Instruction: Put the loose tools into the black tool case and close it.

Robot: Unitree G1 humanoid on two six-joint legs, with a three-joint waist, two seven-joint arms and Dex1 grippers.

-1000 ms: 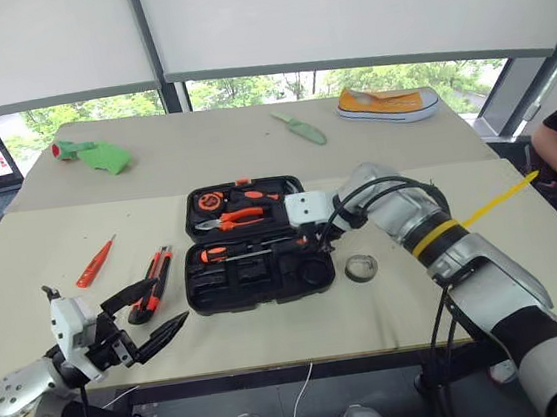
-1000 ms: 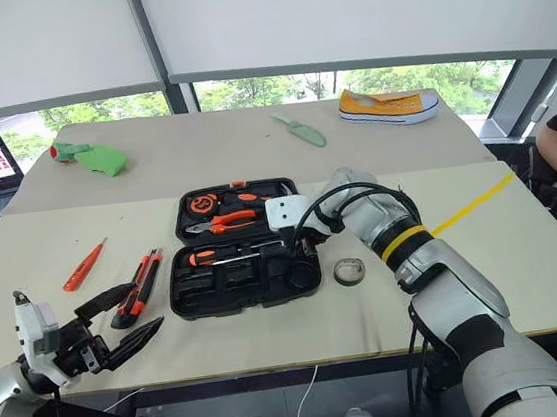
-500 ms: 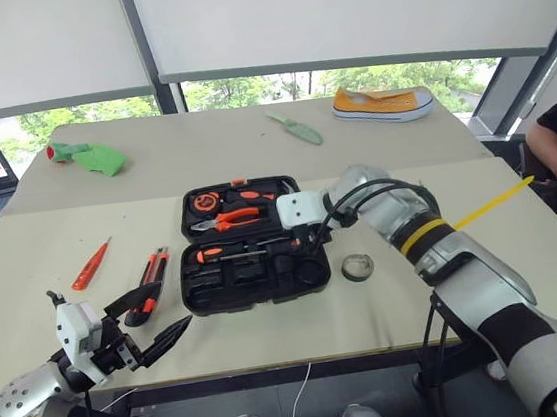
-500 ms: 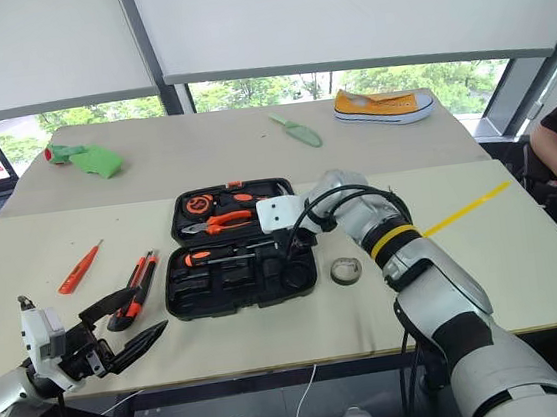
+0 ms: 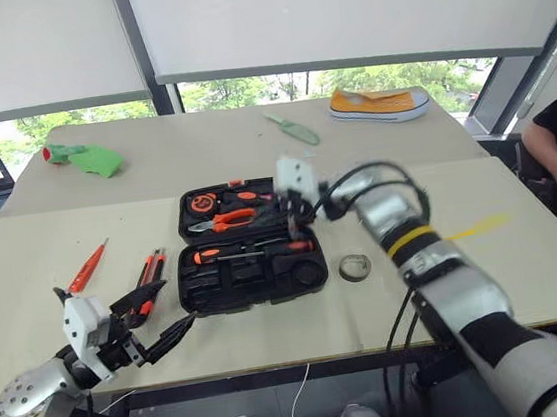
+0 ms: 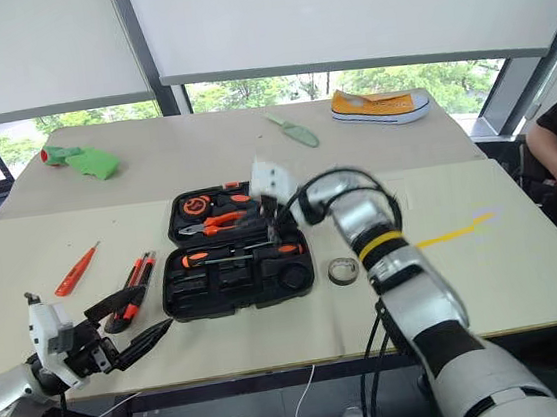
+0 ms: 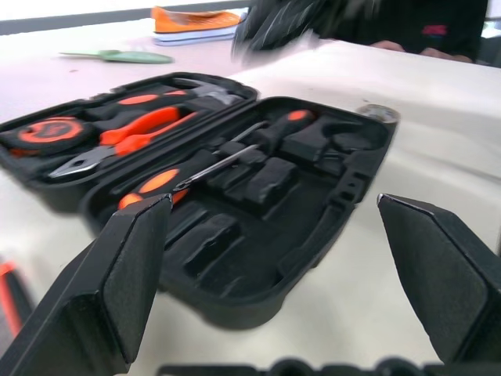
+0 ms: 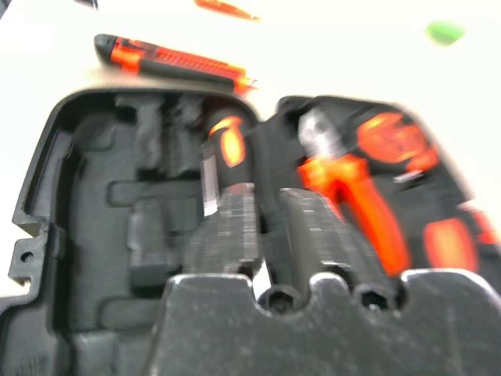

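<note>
The flat black plastic clamshell tool case [image 5: 246,243] lay open on the beige bench [image 5: 449,290], its far half holding orange-handled pliers [image 5: 227,217] and its near half a black-and-orange-handled screwdriver [image 5: 253,252] seated in a moulded slot. The right tool [image 5: 291,219] hung over the middle of the case with its two black fingers [image 8: 235,227] nearly closed and nothing between them, as the right wrist view showed. A small dark tape roll [image 5: 355,266] lay on the bench just beside the case's right edge. To the left of the case lay an orange-black utility knife [image 5: 154,268], and farther left a slim all-orange screwdriver [image 5: 88,268]. The left tool [image 5: 158,318] hovered over the bench's near edge, left of the case, with its fingers spread wide and empty. On the far bench lay a green garden trowel [image 5: 293,129], a yellow shoe [image 5: 378,104] and a green cloth [image 5: 90,158].
</note>
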